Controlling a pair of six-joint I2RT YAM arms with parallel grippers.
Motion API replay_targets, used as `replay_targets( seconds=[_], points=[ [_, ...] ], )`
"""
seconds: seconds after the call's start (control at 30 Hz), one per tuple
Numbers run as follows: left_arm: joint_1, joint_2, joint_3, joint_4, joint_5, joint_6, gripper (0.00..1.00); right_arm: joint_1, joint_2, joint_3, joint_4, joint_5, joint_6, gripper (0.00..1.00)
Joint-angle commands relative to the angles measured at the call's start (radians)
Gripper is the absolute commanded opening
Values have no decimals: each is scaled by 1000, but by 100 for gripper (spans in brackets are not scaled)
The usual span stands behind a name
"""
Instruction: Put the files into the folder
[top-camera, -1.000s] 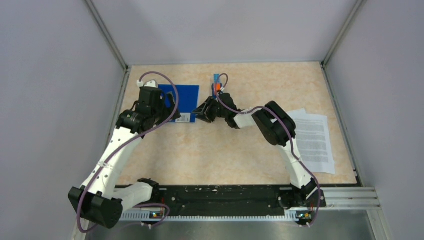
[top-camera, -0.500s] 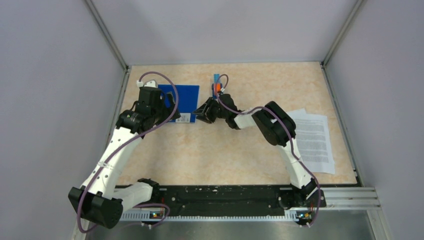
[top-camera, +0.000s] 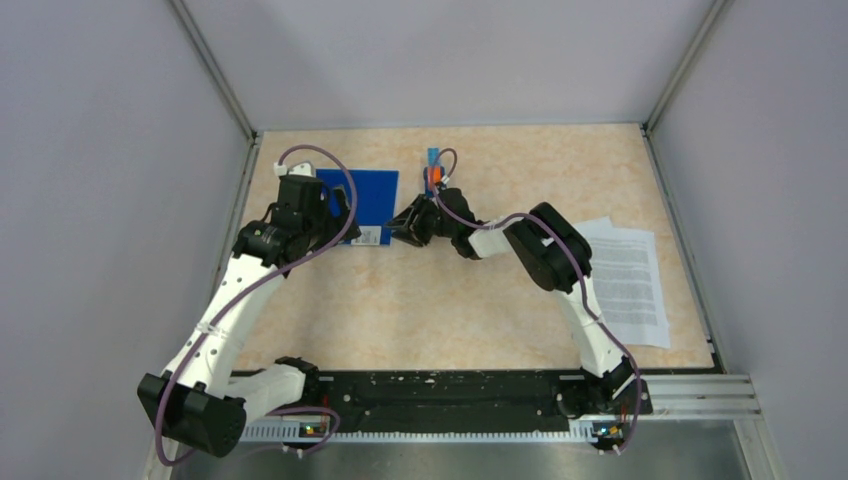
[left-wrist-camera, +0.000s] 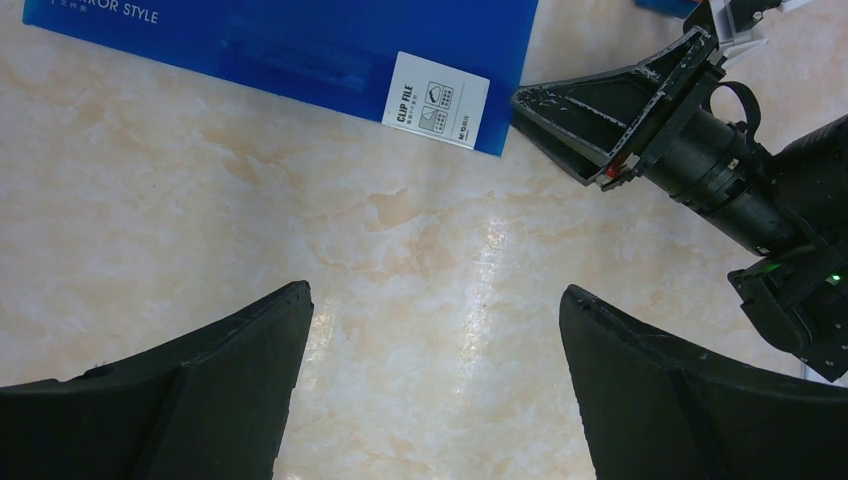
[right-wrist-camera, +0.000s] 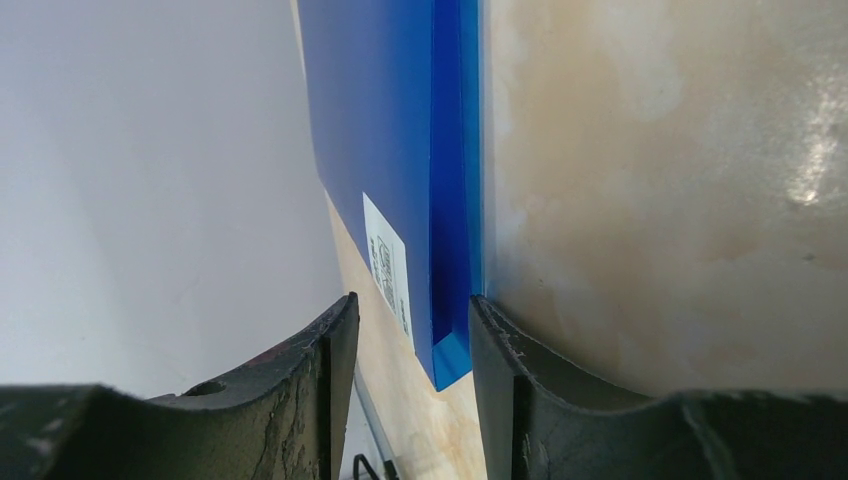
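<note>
The bright-blue folder (top-camera: 372, 198) lies flat at the back left, with a white label (left-wrist-camera: 436, 100) at its near right corner. My left gripper (top-camera: 338, 222) hovers over the folder's near left part. It is open and empty, with bare table between its fingers in the left wrist view (left-wrist-camera: 435, 300). My right gripper (top-camera: 398, 228) is low at the folder's right edge, also seen in the left wrist view (left-wrist-camera: 575, 115). It is open narrowly (right-wrist-camera: 410, 310), and the folder's corner (right-wrist-camera: 450, 355) lies between its fingers. The files (top-camera: 628, 278) lie flat at the right.
A small blue-and-orange object (top-camera: 432, 172) stands behind the right gripper. Grey walls close in the table (top-camera: 450, 300) at the left, back and right. The black base rail (top-camera: 440, 390) runs along the near edge.
</note>
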Motion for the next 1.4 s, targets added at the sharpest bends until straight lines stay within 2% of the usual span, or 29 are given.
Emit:
replay_targets(
  seconds=[0.0, 0.57, 1.1, 1.37],
  points=[
    [6, -4, -9, 22, 10, 10, 98, 5, -40, 1, 60, -8, 8, 44],
    [11, 2, -14, 29, 19, 14, 98, 15, -7, 35, 67, -20, 27, 44],
    [25, 13, -16, 36, 29, 14, 98, 28, 95, 156, 29, -46, 38, 44],
    [48, 55, 24, 27, 32, -85, 97, 40, 173, 236, 13, -63, 13, 43]
  ],
)
